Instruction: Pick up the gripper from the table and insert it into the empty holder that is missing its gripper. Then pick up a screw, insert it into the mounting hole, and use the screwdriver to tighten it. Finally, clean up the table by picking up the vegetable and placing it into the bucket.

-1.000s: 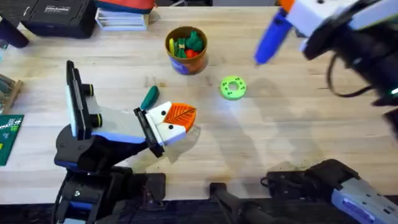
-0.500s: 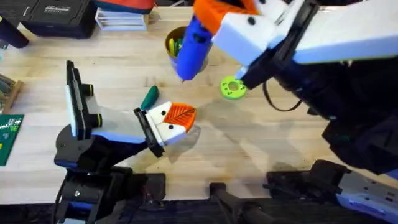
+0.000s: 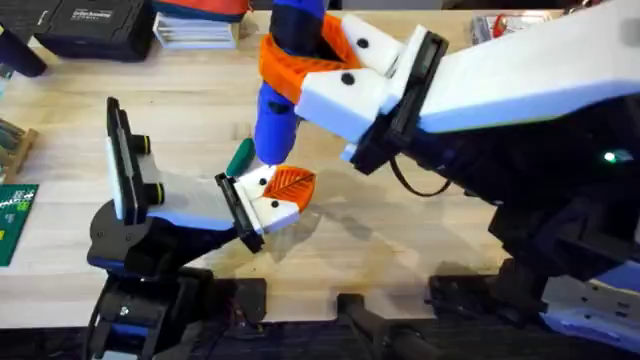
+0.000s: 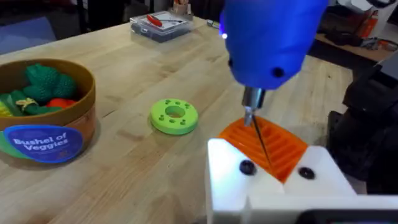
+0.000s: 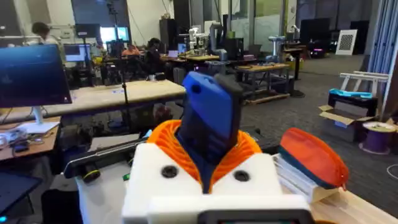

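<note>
My right gripper [image 3: 300, 58] is shut on the blue screwdriver [image 3: 275, 110], and the arm reaches across the table to the left. The screwdriver [image 4: 267, 43] points down, its thin tip [image 4: 255, 127] above the orange ridged gripper [image 4: 286, 149]. That gripper sits in the white holder [image 4: 273, 186] at the end of my left arm. My left gripper [image 3: 298, 186] looks shut with nothing between its fingers. A dark-green vegetable [image 3: 240, 157] lies on the table just beyond it. The bucket [image 4: 46, 134], blue-labelled with a yellow rim, holds several toy vegetables.
A flat bright-green disc [image 4: 174, 116] lies between the bucket and the left gripper. A clear box [image 4: 163, 25] stands farther back. A black case [image 3: 90, 25] and stacked books [image 3: 195, 30] line the far edge. A green board [image 3: 15, 220] lies at the left edge.
The right arm has swung left and down with the screwdriver, from the far right to over my left gripper. It now covers the bucket and green disc from overhead. The left arm is still.
</note>
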You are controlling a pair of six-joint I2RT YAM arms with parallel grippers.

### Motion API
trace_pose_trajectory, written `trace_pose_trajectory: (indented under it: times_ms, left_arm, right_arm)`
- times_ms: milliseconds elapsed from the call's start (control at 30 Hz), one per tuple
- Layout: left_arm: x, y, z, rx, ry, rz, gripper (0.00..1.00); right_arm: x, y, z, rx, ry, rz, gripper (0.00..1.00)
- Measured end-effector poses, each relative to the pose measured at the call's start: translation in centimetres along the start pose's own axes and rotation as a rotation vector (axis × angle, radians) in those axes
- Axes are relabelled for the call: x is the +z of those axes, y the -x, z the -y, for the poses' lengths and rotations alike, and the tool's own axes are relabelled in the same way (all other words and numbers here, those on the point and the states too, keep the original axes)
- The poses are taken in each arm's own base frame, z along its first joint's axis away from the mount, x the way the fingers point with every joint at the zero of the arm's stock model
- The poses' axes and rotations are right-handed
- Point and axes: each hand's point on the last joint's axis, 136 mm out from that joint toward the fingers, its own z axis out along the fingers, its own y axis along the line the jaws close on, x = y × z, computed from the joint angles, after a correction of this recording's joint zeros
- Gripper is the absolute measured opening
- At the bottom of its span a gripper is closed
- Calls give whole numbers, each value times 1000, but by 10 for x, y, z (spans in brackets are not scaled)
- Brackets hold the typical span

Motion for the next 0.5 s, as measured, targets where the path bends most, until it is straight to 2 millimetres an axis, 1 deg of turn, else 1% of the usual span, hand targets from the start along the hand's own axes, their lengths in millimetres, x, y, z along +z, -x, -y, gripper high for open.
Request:
trace_pose_trajectory:
  times_ms: [233, 500]
  left_arm:
    - [0, 0, 0, 0, 0, 0, 5]
    - [0, 0, 0, 0, 0, 0, 5]
  right_arm:
    - [2, 0, -1, 33, 4, 12, 26]
    - [7, -13, 0, 72, 2, -23, 26]
